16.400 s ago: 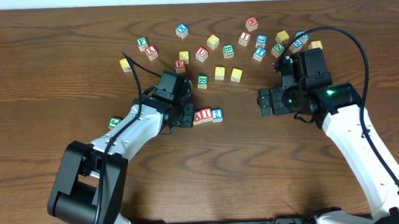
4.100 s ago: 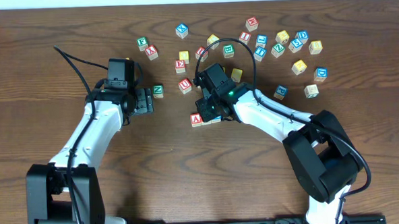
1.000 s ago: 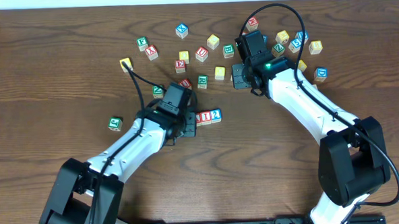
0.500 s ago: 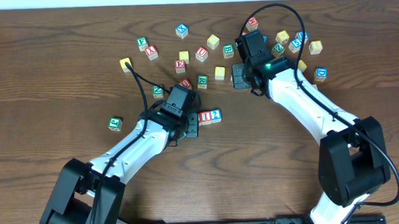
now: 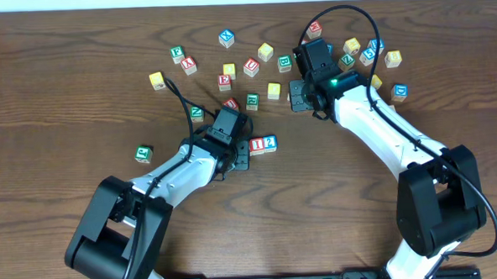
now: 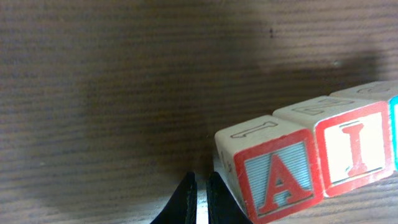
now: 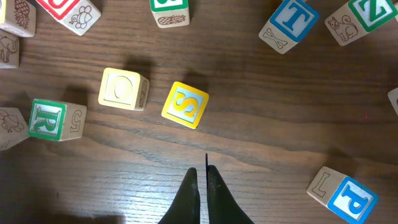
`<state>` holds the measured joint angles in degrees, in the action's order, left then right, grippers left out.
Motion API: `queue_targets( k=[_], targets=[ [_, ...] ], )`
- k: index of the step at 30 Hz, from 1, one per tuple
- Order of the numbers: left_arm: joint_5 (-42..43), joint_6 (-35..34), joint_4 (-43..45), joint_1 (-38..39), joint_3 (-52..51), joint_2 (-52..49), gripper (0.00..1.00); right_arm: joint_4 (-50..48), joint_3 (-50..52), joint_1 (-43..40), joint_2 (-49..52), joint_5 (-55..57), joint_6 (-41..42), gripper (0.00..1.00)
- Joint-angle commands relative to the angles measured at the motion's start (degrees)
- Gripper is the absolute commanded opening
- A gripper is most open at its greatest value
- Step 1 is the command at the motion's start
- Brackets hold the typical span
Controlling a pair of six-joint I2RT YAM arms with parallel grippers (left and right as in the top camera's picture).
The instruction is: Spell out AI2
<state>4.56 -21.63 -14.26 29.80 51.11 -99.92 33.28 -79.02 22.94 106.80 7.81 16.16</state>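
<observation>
Lining up row: A cube (image 6: 273, 179), I cube (image 6: 354, 148) and 2 cube (image 5: 270, 142) side by side on table (image 5: 336, 220), neighbours touching, reading AI2, just below scatter of spare cubes. Left gripper (image 6: 198, 190): fingers pressed together, nothing held, tip just beside A cube's outer side; likely serving as pusher to square row. Right gripper (image 7: 202, 180): likewise closed, empty, hovering near yellow S cube (image 7: 185, 104), apparently kept clear of row.

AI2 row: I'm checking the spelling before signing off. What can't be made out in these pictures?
- Overhead: the light-wood cube with red A is largely covered by the left end effector.
- Left wrist: the light-wood cube with blue 2 is cut by the right edge.
- Right wrist: neither cube shows.
</observation>
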Motion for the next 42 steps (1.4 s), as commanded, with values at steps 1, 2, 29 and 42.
queue_targets(
  k=[1, 2, 29, 42],
  targets=[
    [-0.7, -0.8, 0.7, 0.0, -0.2, 0.1, 0.08, 0.1, -0.9, -0.1, -0.8, 1.1, 1.0, 0.01],
    [-0.7, -0.8, 0.7, 0.0, -0.2, 0.1, 0.08, 0.1, -0.9, -0.1, -0.8, 1.1, 1.0, 0.01],
    [-2.6, -0.8, 3.3, 0.0, -0.2, 0.1, 0.08, 0.1, -0.9, -0.1, -0.8, 1.1, 1.0, 0.01],
    [-2.6, -0.7, 4.0, 0.0, -0.2, 0.1, 0.08, 0.1, -0.9, -0.1, -0.8, 1.1, 1.0, 0.01]
  ],
)
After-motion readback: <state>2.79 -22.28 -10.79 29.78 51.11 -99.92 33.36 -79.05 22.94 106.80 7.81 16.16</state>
